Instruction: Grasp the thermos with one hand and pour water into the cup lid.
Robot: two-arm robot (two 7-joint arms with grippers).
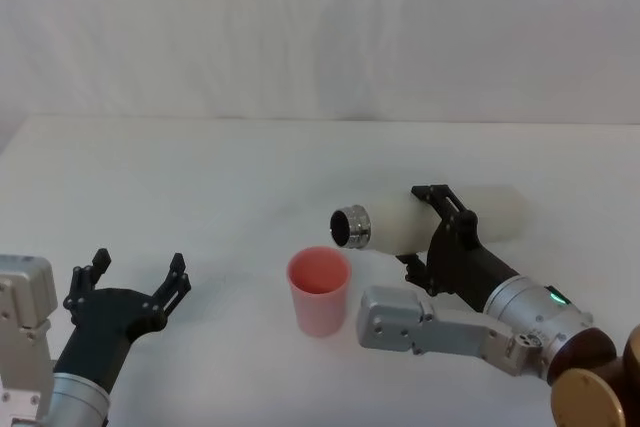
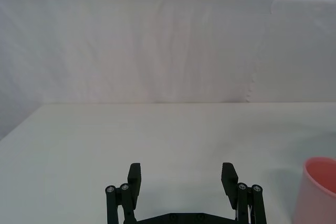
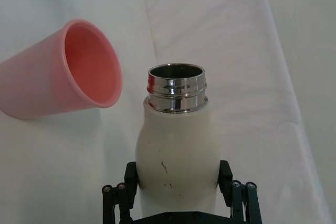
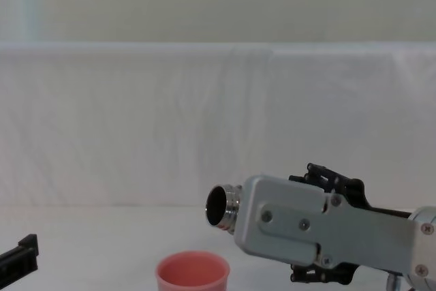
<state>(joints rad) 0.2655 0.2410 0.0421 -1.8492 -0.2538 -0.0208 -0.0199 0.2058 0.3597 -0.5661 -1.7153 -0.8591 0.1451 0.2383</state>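
My right gripper is shut on the cream-white thermos, which lies tipped sideways in the air with its steel neck pointing left. The open mouth hangs just above and to the right of the pink cup lid, which stands upright on the table. In the right wrist view the thermos sits between the fingers, its neck close beside the cup lid. From the chest the neck shows above the cup lid. No water is seen flowing. My left gripper rests open at the lower left.
The white table stretches out under a white cloth backdrop. The left gripper faces bare tabletop, with the cup lid's edge off to one side.
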